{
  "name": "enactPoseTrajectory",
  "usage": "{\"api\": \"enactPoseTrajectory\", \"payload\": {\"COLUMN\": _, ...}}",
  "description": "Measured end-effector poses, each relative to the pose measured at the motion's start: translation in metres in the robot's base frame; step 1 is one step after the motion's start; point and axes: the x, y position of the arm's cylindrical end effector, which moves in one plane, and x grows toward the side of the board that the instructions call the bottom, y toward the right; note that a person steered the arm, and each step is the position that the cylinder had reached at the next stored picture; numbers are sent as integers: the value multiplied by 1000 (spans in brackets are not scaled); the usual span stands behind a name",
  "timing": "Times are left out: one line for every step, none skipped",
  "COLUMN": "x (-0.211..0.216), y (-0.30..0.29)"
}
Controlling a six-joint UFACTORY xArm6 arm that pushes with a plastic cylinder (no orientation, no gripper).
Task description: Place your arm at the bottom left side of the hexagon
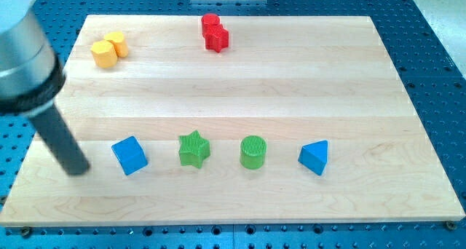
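My tip rests on the counter at the view's lower left, just left of the blue cube. I have no jaws, only the rod. The yellow hexagon sits at the upper left, touching a yellow cylinder, well apart from my tip.
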Motion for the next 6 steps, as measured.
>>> {"api": "enactPoseTrajectory", "payload": {"x": 9, "y": 59}}
{"api": "enactPoseTrajectory", "payload": {"x": -6, "y": 92}}
{"api": "enactPoseTrajectory", "payload": {"x": -26, "y": 72}}
{"api": "enactPoseTrajectory", "payload": {"x": 21, "y": 43}}
{"api": "enactPoseTrajectory", "payload": {"x": 24, "y": -20}}
{"api": "enactPoseTrajectory", "payload": {"x": -72, "y": -39}}
